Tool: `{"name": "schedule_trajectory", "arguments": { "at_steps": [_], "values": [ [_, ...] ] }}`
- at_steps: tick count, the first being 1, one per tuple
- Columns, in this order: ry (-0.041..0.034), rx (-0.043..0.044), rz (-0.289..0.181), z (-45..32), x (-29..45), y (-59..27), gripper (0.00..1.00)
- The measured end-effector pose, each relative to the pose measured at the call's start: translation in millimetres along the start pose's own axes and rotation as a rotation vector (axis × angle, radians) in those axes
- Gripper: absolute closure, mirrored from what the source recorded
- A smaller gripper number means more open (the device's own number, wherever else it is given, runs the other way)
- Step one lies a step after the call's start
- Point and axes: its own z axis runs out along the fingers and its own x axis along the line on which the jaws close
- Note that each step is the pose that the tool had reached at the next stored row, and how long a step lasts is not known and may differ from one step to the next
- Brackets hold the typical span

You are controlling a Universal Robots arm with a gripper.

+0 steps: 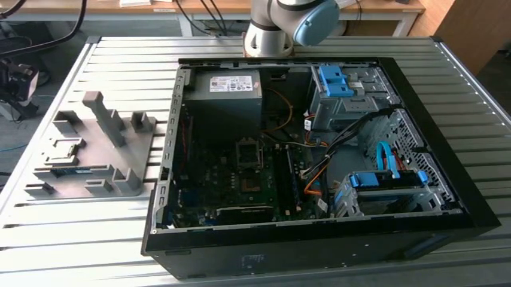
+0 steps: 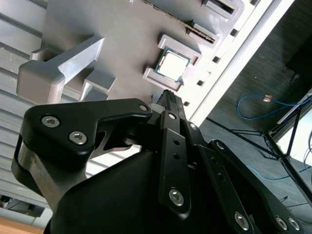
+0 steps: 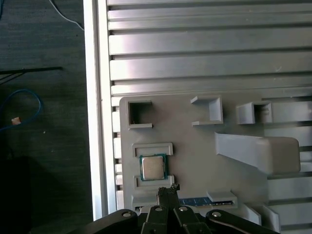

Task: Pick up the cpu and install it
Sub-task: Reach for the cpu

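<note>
Step in hand: approach to the pick; nothing grasped yet. The cpu sits flat, metal lid up, in its square nest on the grey fixture tray, between two low bracket walls. In both wrist views the gripper hangs above the tray with its tip near the nest edge, apart from the chip, its fingers drawn together and holding nothing. Judgement: the task is at its start, since the chip has not left the tray and the socket area on the motherboard inside the open computer case looks dark and unoccupied; I cannot tell whether its retention frame is raised. The pick calls for the jaws to part, centre over the chip, and close on two free edges not blocked by the nest walls, with a light, level grip, as the part is thin and its underside delicate. A memory module lies in a slot just beside the nest and should stay untouched. Surface: ribbed aluminium tabletop, with the tray on the exterior view's left and the case on its right, and the robot arm mounted at the far edge. Room: dark floor with a loose blue cable, and wooden desks behind.
</note>
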Motion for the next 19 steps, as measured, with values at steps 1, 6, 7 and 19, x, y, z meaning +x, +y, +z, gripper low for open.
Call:
{"name": "schedule_trajectory", "arguments": {
  "at_steps": [1, 6, 7, 19],
  "values": [
    [0.0000, 0.0001, 0.000, 0.8, 0.0, 0.0, 0.90],
    [0.0000, 0.0000, 0.000, 5.5, 0.2, -0.2, 0.90],
    [0.0000, 0.0000, 0.000, 6.5, 0.2, -0.3, 0.90],
    [0.0000, 0.0000, 0.000, 18.6, 0.5, -0.9, 0.90]
  ]
}}
